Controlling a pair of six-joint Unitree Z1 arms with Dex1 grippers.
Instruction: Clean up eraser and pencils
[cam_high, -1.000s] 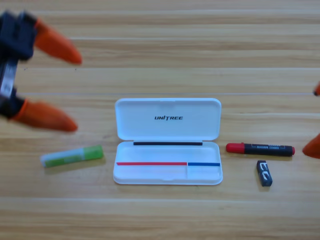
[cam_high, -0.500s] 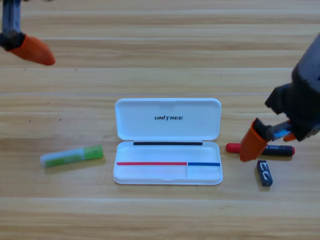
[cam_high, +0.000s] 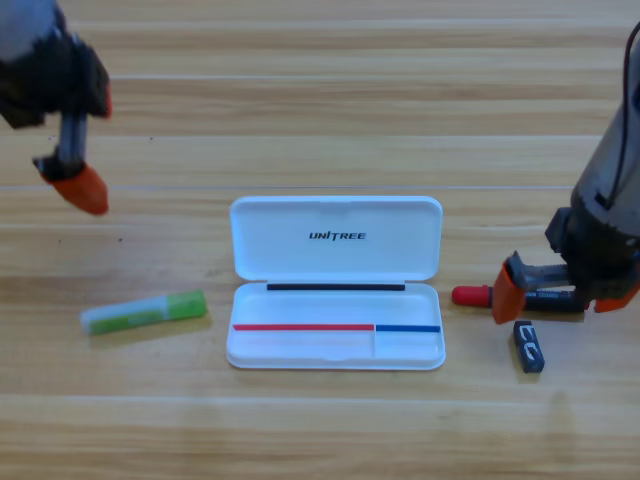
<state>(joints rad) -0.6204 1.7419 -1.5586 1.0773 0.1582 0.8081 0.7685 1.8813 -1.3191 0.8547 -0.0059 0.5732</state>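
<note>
- Two pencils and one eraser are all out on the counter (cam_high: 320, 430); nothing lies in the open white case (cam_high: 335, 340) yet, so I judge the task barely begun.
- My right gripper (cam_high: 553, 292) is down over the red-capped marker (cam_high: 470, 295), which lies just right of the case. One orange jaw shows near the cap end and the other at the far end of the barrel, so the jaws stand open and appear to straddle the marker along its length; whether either touches it I cannot tell.
- The eraser (cam_high: 529, 346) lies just below the marker, close under the gripper, apart from it.
- The pale green pencil (cam_high: 144, 312) lies left of the case, well apart from my left gripper (cam_high: 80, 188), which hangs above it towards the upper left. Only one orange tip shows there, so I cannot tell how its jaws stand.
- Risk, as I read it: if I close along the barrel rather than across it, the marker may pop out endwise or roll toward the case.
- A low descent could also nudge the eraser and knock it askew.
- Carrying the marker over, the raised lid (cam_high: 335, 238) is near the path; clipping it could shift the whole case.
</note>
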